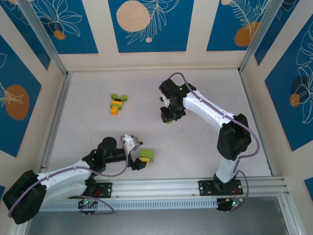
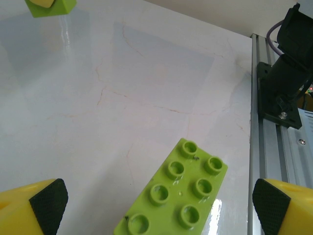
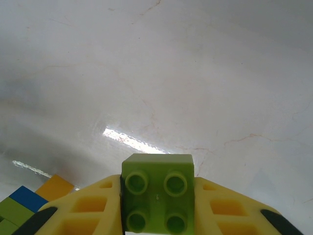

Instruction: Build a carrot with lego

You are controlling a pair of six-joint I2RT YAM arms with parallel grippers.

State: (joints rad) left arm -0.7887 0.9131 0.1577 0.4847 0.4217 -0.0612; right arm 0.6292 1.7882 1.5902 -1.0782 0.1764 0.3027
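Hold the lime two-by-two brick [image 3: 157, 193] square in the narrow pinch of the right gripper [image 3: 157, 208], clear of the table [image 3: 195, 73]. Carry it toward the part-built carrot [image 1: 117, 104], off to that gripper's left, lining studs up before pressing down. Close on the lime two-by-four brick [image 2: 173, 196] on top of the carrot, between the fully spread, empty fingers of the left gripper [image 1: 138, 154].
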